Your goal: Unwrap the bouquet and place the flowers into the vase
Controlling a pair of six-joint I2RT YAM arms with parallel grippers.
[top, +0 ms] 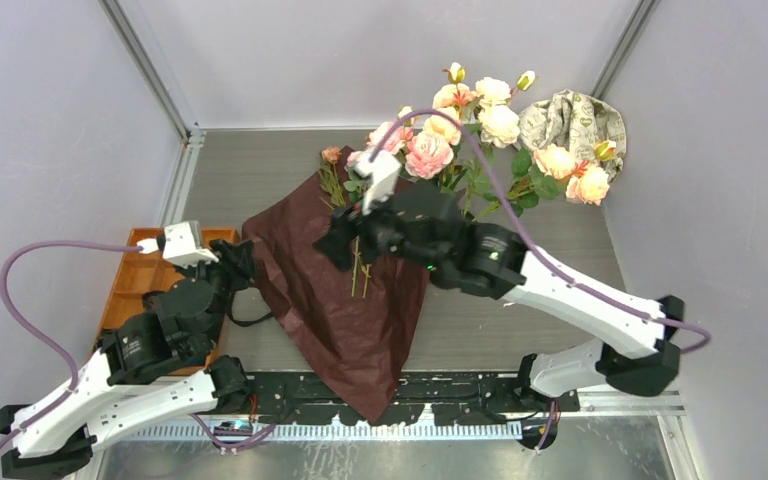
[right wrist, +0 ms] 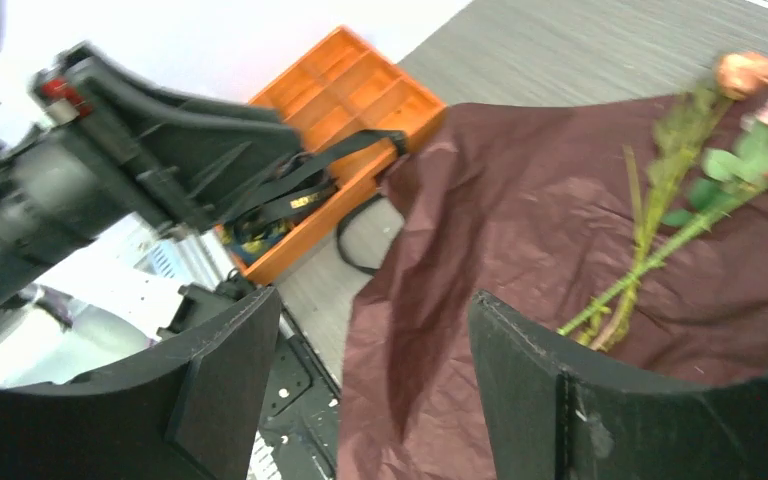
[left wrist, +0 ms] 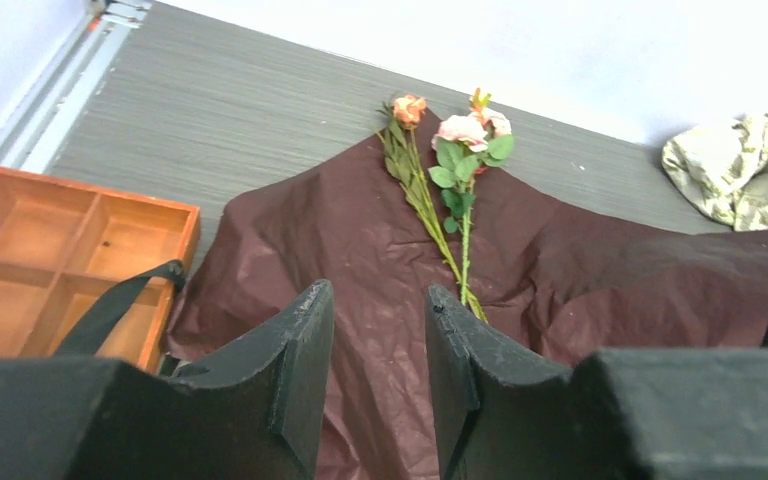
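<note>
Hovering jaws apart, right end effector [right wrist: 372, 325] targets two pink green-stemmed roses [left wrist: 463, 131] on dark-red crumpled paper [left wrist: 580, 270]; left end effector [left wrist: 378, 300] likewise apart

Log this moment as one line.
wrapping paper: flat | flowers: most upright at back | two stems: on paper | left end effector: open, empty | right end effector: open, empty
</note>
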